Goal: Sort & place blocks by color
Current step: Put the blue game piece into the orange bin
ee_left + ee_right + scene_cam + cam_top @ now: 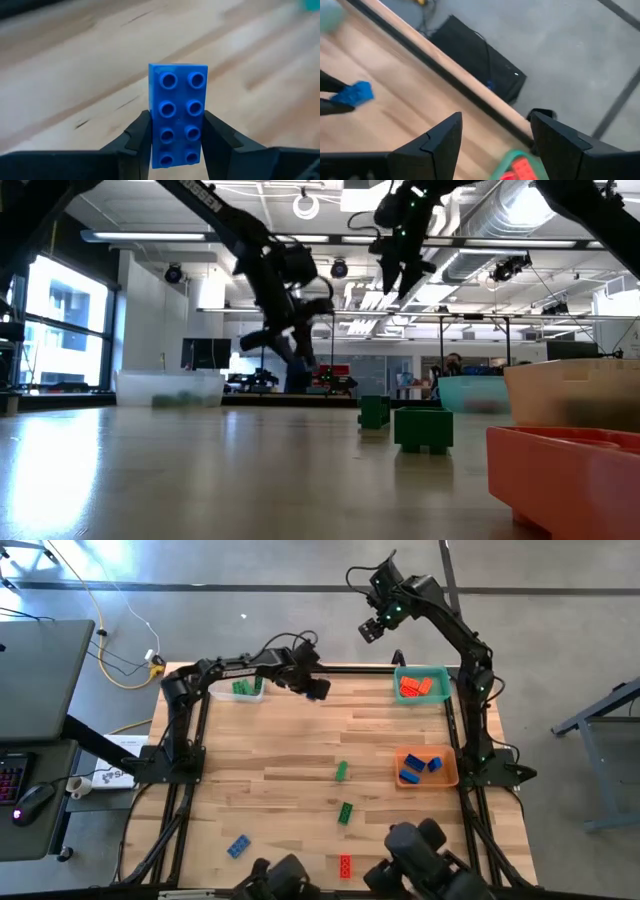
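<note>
We hold a blue studded plastic brick (177, 115) in our left gripper (176, 131), fingers pinched on its long sides so it rides clear of the wooden table (300, 770), upper middle of the high view. It likely belongs in the orange rectangular tray (447, 778) at right, with the other blue bricks. Our right gripper (495, 135) waits spread and empty past the table's far edge.
</note>
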### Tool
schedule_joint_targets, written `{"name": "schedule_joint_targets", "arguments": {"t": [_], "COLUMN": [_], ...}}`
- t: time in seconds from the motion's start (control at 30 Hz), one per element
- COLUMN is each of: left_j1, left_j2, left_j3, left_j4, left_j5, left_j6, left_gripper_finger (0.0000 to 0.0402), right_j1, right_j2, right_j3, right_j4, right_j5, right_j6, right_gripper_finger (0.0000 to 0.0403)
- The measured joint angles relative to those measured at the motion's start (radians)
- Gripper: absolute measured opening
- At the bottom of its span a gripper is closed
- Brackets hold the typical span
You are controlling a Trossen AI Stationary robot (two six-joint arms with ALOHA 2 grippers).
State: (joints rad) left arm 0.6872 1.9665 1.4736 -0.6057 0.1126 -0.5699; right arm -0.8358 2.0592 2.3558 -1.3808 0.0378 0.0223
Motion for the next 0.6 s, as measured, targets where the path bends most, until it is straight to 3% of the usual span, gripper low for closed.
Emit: {"name": "schedule_joint_targets", "arguments": {"t": [0.47, 0.6], "left_j1": [0.02, 0.023], "left_j2": [-0.265, -0.334], "left_j3": [0.002, 0.003], "left_j4": [0.037, 0.038], "left_j5": [0.178, 0.219], "left_j6": [0.308, 0.359], "left_gripper_finger": [0.0104, 0.0104], "right_j1": [0.098, 0.147], "right_j2": [-0.164, -0.185], "right_j3": [0.0, 0.0], "right_j4": [0.001, 0.001], "right_j5": [-0.164, -0.17], "right_j6": [0.139, 0.19], "right_gripper_finger": [0.0225, 0.0225]}}
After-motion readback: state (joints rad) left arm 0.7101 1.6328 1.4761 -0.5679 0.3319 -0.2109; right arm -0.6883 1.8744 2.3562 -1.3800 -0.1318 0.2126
